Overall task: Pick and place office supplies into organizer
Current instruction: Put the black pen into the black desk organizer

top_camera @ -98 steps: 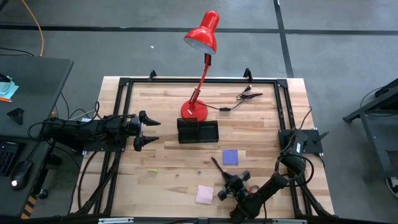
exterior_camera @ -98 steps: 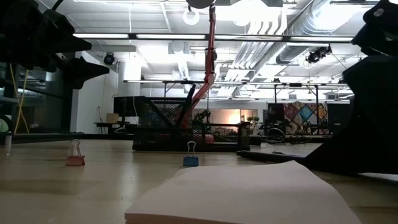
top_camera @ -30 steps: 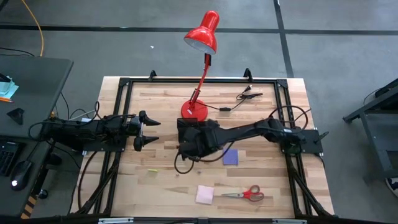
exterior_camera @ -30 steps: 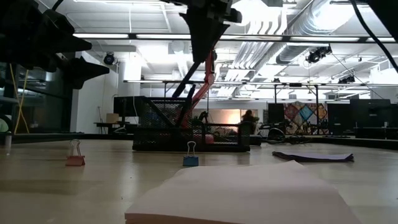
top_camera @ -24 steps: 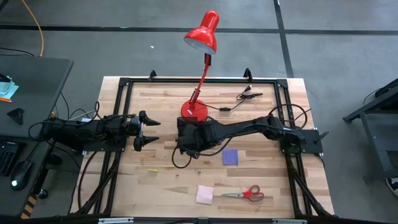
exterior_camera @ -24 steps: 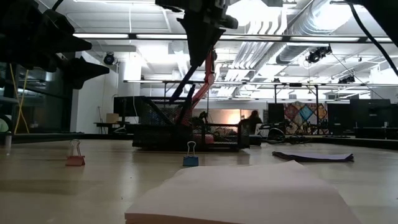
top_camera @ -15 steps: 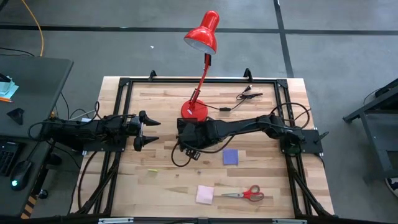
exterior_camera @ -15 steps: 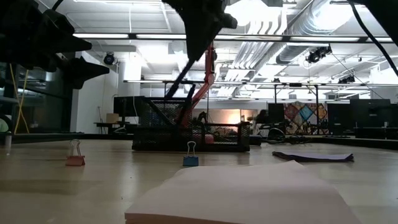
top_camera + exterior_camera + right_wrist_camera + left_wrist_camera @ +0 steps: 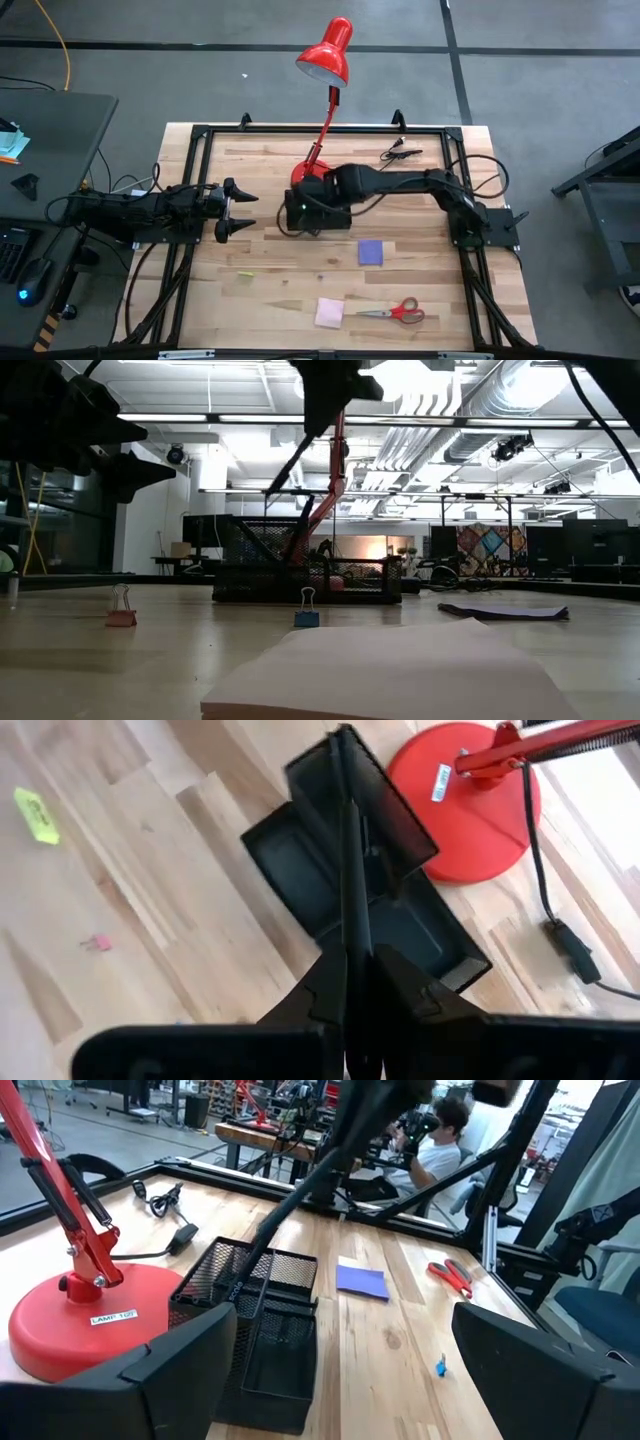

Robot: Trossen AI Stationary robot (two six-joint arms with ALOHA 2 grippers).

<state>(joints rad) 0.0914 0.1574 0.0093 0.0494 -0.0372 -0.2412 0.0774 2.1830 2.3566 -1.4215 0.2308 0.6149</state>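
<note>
My right gripper (image 9: 297,212) hangs over the black mesh organizer (image 9: 255,1320), shut on a thin black pen (image 9: 347,870). In the low view the pen (image 9: 290,465) slants down from the gripper (image 9: 322,405) and ends just above the organizer (image 9: 305,565). A purple sticky pad (image 9: 370,252), a pink pad (image 9: 329,312) and red-handled scissors (image 9: 395,311) lie flat on the table nearer the front. My left gripper (image 9: 240,210) waits open at the table's left, pointing level at the organizer. My right gripper pinches the pen's upper end (image 9: 350,955) between its two fingers. The fingers come from above, slanting down. The pen sticks out past the fingertips, tilted and lifted clear, with its lower end (image 9: 270,490) over the organizer.
The red desk lamp's round base (image 9: 313,178) stands just behind the organizer. A black cable (image 9: 385,160) lies at the far right. A pink binder clip (image 9: 120,615) and a blue one (image 9: 307,618) stand on the table. A person sits beyond the table (image 9: 440,1140).
My right gripper has carried the pen up and toward the table's far edge, from the spot in front of the organizer to above it. The gripper has turned a good deal on the way. The pen's lower end has risen with it.
</note>
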